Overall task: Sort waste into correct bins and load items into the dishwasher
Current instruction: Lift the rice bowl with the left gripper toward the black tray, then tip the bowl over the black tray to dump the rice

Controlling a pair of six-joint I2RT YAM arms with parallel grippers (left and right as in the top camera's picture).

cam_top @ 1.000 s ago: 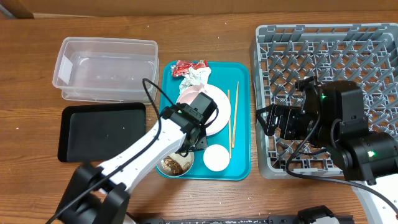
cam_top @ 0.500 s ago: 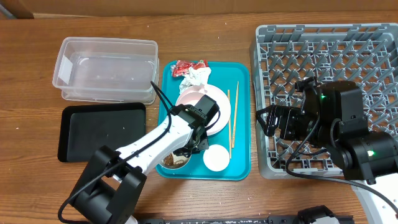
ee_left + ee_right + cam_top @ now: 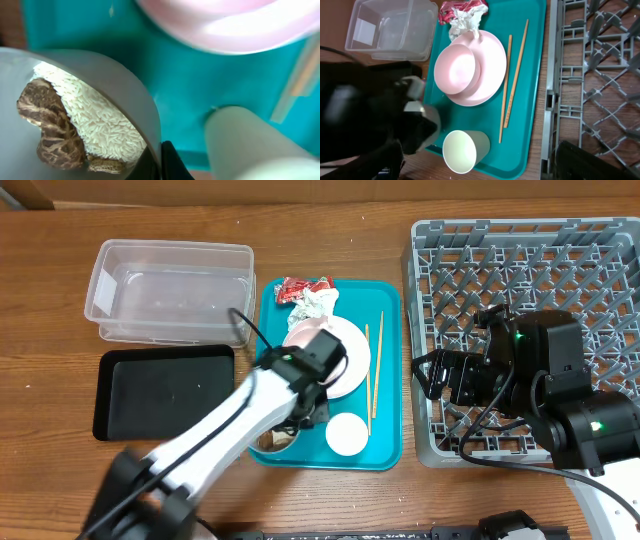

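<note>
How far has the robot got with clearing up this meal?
Barely started. Done: nothing yet; the dish rack, clear tub and black tray hold nothing visible. In hand: the left gripper is shut on the rim of the grey bowl of rice and scraps. To do: the red wrapper, napkin, plate, pink bowl, cup and chopsticks all sit on the teal tray.
</note>
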